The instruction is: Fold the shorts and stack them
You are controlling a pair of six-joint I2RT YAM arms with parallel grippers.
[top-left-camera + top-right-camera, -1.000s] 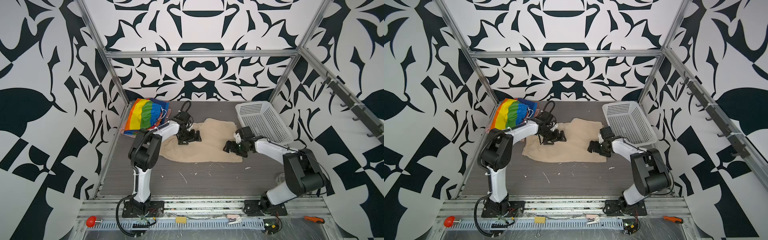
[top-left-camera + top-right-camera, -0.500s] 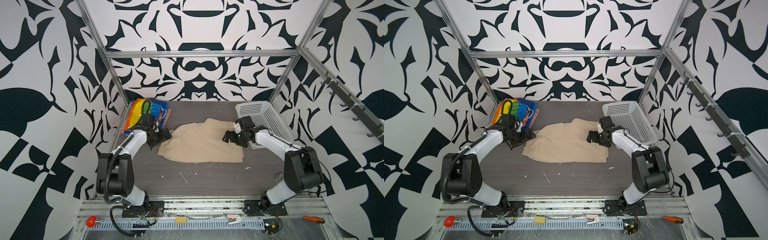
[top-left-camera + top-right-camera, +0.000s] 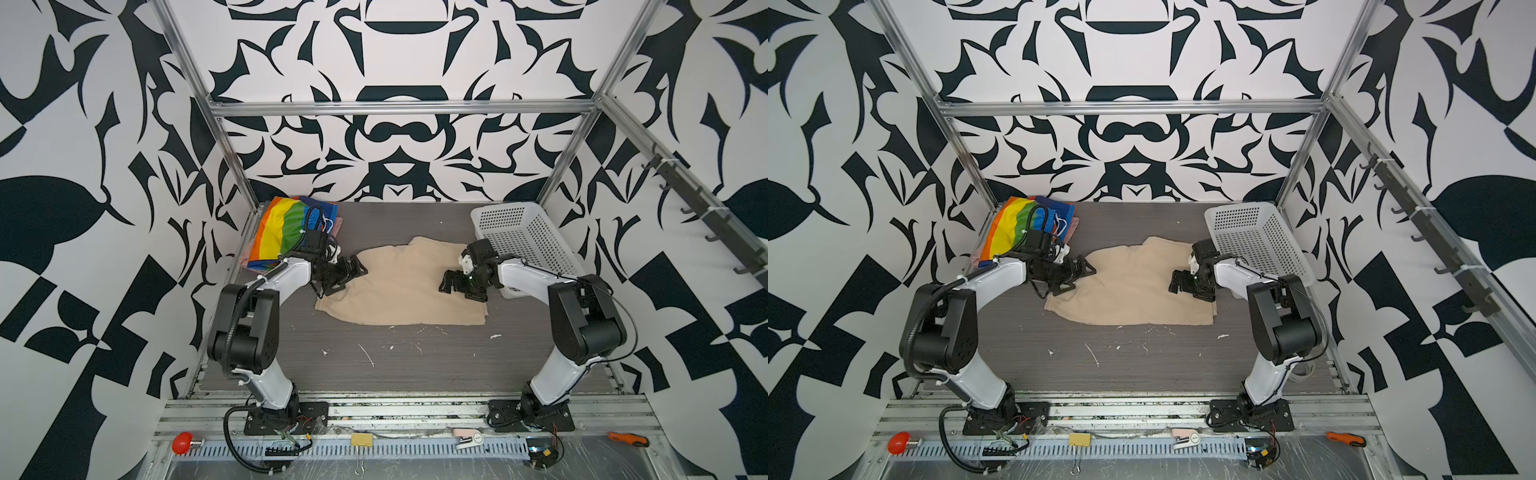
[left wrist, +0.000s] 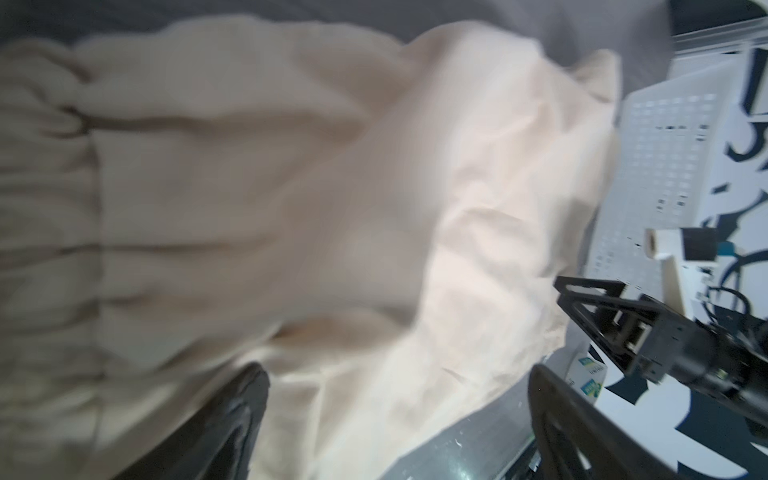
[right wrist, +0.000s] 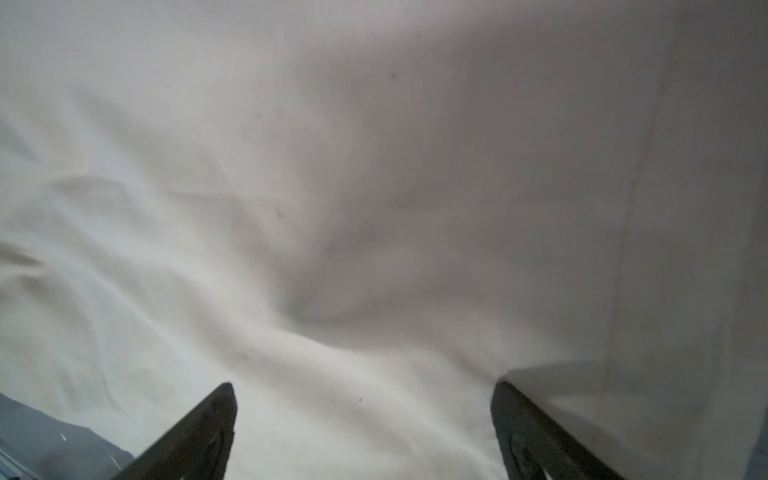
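Robotics lab test cell. Silver aluminium extrusion frame point(image 3: 399, 109) encloses grey wood-grain counter point(image 3: 415, 374); black-and-white patterned wall panels point(image 3: 399, 50) on three sides. Two white-and-black robot arms point(image 3: 249, 324) bolted to slotted metal base rail point(image 3: 395, 409). Red mushroom push button point(image 3: 183, 442), grey slotted cable duct point(image 3: 374, 451), orange-handled screwdriver point(image 3: 626, 439) along front edge.

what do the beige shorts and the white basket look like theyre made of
The beige shorts look like soft woven cloth, perhaps cotton or linen, with a matte finish: they crease, lie limp and bunch at the gathered waist. The white basket looks like rigid moulded plastic with a faint sheen: straight walls pierced by even rows of holes.
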